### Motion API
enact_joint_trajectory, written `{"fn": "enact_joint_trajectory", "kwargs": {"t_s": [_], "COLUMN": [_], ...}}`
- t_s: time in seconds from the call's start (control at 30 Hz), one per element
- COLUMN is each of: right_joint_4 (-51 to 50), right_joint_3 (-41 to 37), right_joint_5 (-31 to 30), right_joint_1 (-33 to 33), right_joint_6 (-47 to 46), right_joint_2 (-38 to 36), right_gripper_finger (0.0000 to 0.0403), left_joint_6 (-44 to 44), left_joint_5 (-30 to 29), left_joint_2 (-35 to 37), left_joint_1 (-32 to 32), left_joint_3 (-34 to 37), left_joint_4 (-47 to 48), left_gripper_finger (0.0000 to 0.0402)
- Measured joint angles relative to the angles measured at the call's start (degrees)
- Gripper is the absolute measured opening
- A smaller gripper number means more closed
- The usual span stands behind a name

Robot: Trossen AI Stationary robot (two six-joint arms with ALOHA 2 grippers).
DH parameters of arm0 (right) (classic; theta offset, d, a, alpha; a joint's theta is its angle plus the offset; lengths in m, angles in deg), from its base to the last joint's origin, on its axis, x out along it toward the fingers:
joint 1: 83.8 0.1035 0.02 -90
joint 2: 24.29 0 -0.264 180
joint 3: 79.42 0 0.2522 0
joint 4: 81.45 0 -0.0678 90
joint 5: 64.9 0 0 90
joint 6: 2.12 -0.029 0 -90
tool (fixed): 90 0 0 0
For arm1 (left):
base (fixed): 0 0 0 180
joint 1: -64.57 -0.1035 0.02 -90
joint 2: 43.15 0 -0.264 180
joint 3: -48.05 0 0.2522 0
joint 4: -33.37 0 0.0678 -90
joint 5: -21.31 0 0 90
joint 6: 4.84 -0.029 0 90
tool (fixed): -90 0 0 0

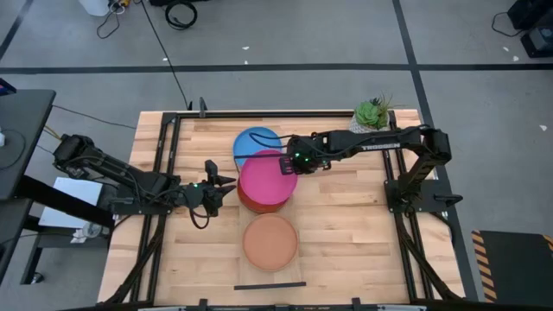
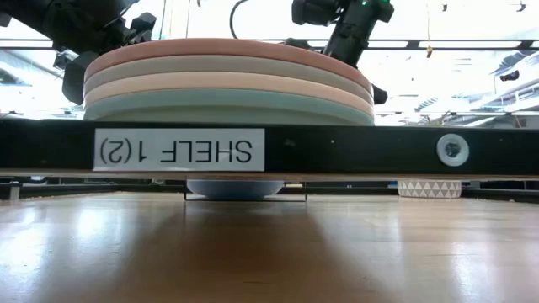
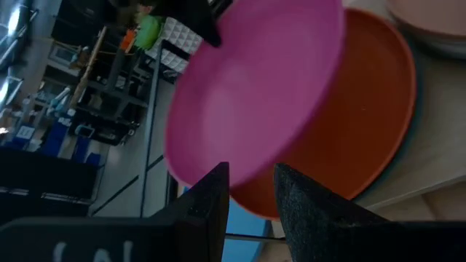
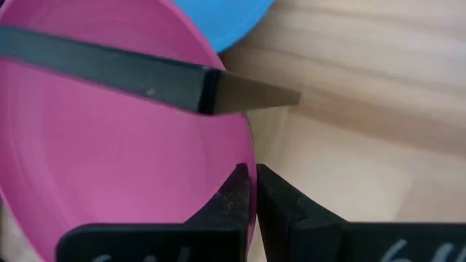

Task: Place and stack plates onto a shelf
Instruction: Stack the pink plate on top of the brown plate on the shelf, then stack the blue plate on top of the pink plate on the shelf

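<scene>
Nearest the low camera runs the shelf (image 2: pixel 354 151), its dark edge labelled and bearing a stack of plates (image 2: pixel 227 84) in pink, grey, tan and pale teal tones. From above, that stack shows as a tan plate (image 1: pixel 270 243) towards the near edge of the wooden surface (image 1: pixel 346 233).

At the middle of the surface the right gripper (image 1: pixel 289 164), on an arm stretched in from the right side, grips the rim of the magenta plate (image 1: pixel 263 179). In the right wrist view its fingers (image 4: pixel 231 200) are nearly closed, with the magenta rim pinched between them. The magenta plate is tilted and held up above the orange plate (image 1: pixel 251 202), which lies flat under it. A blue plate (image 1: pixel 252 141) lies just behind, partly covered by the magenta one.

The left gripper (image 1: pixel 221 189) sits just to the left of these plates, its arm reaching in low from the left side. Its fingers (image 3: pixel 211 200) stand slightly apart and hold nothing; the magenta and orange plates lie straight ahead of them.

A green plant in a white pot (image 1: pixel 373 115) stands at the far right corner of the surface, close to the right arm.
</scene>
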Motion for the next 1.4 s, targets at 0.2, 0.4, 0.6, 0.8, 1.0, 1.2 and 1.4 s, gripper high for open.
{"fn": "enact_joint_trajectory", "kwargs": {"t_s": [0.2,0.4,0.6,0.8,1.0,1.2,1.4], "right_joint_4": [0.6,0.7,-0.5,-14.1,-26.6,-16.9,-7.1], "right_joint_3": [0.0,0.0,0.0,0.0,-0.9,-6.4,-11.4], "right_joint_5": [4.9,5.6,7.3,3.5,-8.1,-9.1,-10.9], "right_joint_1": [-0.5,-1.2,-1.3,0.6,1.3,-2.7,-7.2], "right_joint_6": [0.0,0.9,3.6,13.4,26.3,40.6,49.8], "right_joint_2": [2.8,2.5,0.0,-3.5,-4.5,-4.9,-7.5], "right_gripper_finger": [0.005,0.0083,0.0102,0.0101,0.0086,0.005,0.0014], "left_joint_6": [5.5,9.3,9.4,11.0,15.4,15.6,8.3], "left_joint_5": [-0.5,-0.5,-0.5,0.3,4.5,7.7,13.7], "left_joint_2": [0.0,0.0,0.0,0.0,0.0,0.0,0.0], "left_joint_1": [0.0,0.0,-0.2,-5.8,-12.8,-21.6,-30.2], "left_joint_3": [0.0,0.0,0.0,2.3,4.7,6.9,10.4], "left_joint_4": [1.5,3.1,3.1,3.3,2.0,0.2,-7.2], "left_gripper_finger": [0.0117,0.0117,0.0117,0.0117,0.0117,0.0117,0.0117]}}
